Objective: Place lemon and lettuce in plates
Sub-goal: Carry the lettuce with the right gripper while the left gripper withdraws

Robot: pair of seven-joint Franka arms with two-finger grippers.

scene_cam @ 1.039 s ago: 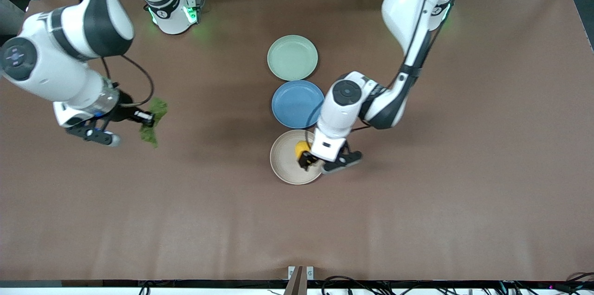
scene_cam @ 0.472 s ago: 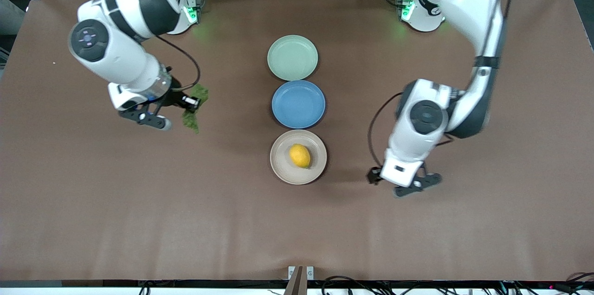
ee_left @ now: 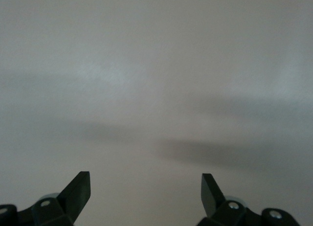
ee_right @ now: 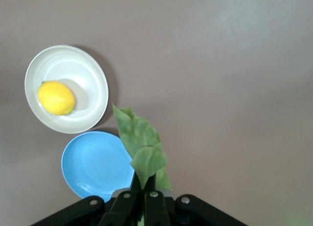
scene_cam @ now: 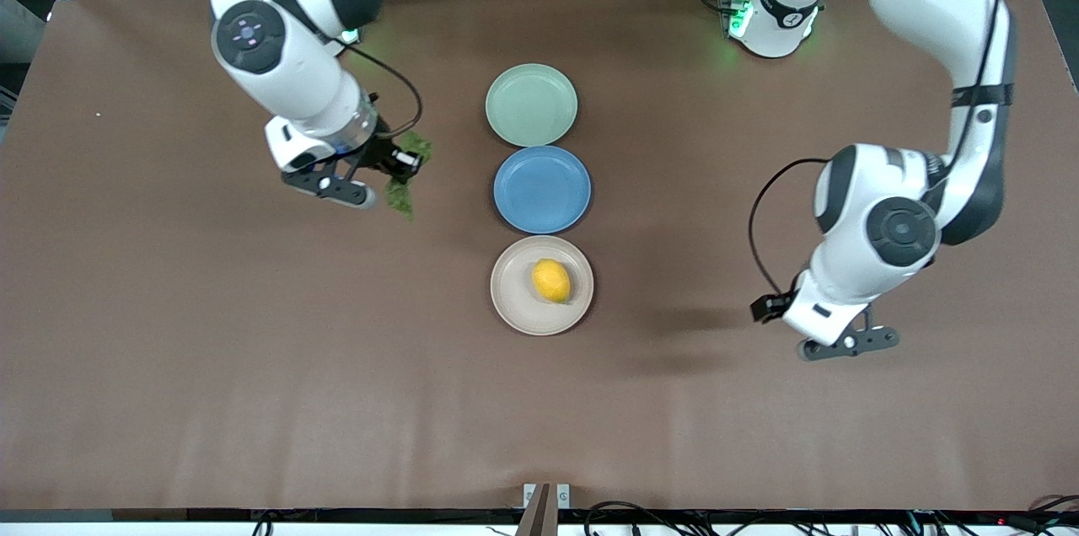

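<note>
The lemon (scene_cam: 550,280) lies in the cream-beige plate (scene_cam: 514,304), the plate nearest the front camera; both also show in the right wrist view, lemon (ee_right: 56,98) in plate (ee_right: 83,69). The mint green plate (scene_cam: 531,104) is empty. My right gripper (scene_cam: 403,167) is shut on the lettuce (scene_cam: 401,190), a dark-green leaf hanging from it over the bare table, beside the blue plate toward the right arm's end; the leaf (ee_right: 139,143) shows in the right wrist view. My left gripper (scene_cam: 771,308) is open and empty over bare table toward the left arm's end, fingertips (ee_left: 80,187) apart.
A blue plate (scene_cam: 541,188) stands empty between the two task plates in a row down the table's middle; it also shows in the right wrist view (ee_right: 93,165). The brown table (scene_cam: 253,376) spreads wide around.
The left gripper let the lemon go into the cream-beige plate and moved away toward the left arm's end. The right gripper carried the lettuce toward the plates.
</note>
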